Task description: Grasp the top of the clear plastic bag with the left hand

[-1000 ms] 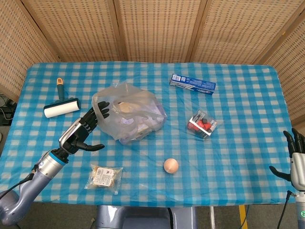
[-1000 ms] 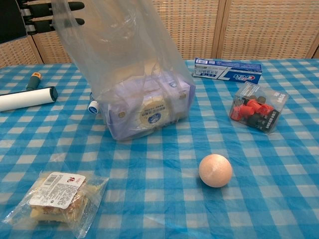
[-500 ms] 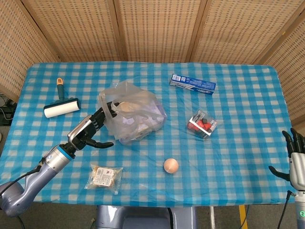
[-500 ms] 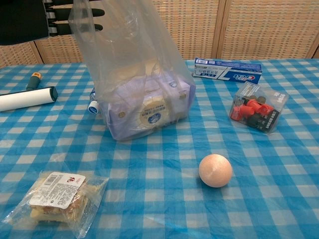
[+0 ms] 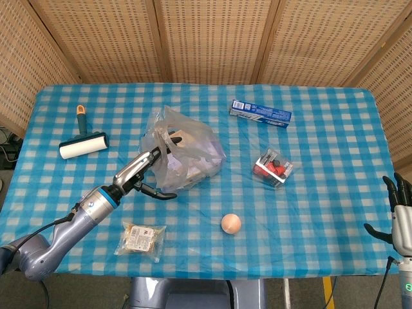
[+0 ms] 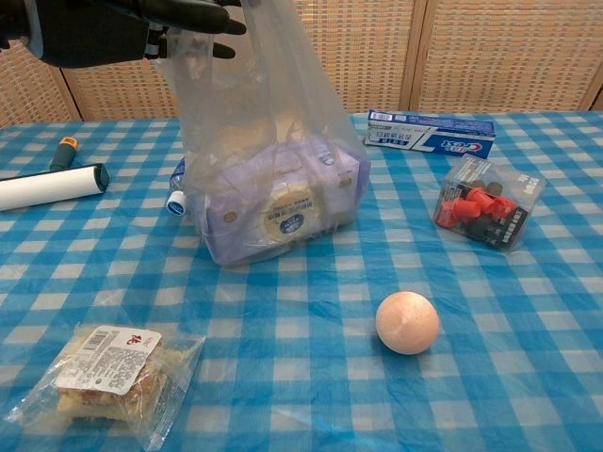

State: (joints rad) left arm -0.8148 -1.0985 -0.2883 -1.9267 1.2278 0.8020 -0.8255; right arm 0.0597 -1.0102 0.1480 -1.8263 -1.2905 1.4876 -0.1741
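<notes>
The clear plastic bag (image 5: 190, 151) stands in the middle of the table with a purple pack inside; its loose top (image 6: 250, 56) rises high in the chest view. My left hand (image 5: 143, 172) reaches in from the left with its fingers (image 6: 203, 13) stretched out through the bag's handle loop. The thumb (image 5: 161, 195) is spread away from them, below the bag's side. Nothing is pinched that I can see. My right hand (image 5: 402, 207) hangs at the far right table edge, fingers apart and empty.
A lint roller (image 5: 84, 145) lies at the left. A blue toothpaste box (image 5: 260, 114) sits at the back, a clear box of red items (image 5: 273, 168) to the right, a peach ball (image 5: 231, 223) in front, and a wrapped pastry (image 5: 141, 238) near the front edge.
My left hand has travelled right and forward along the bag, from its left flank to its top. The bag's top has been pushed and narrowed toward the right. The right hand is still.
</notes>
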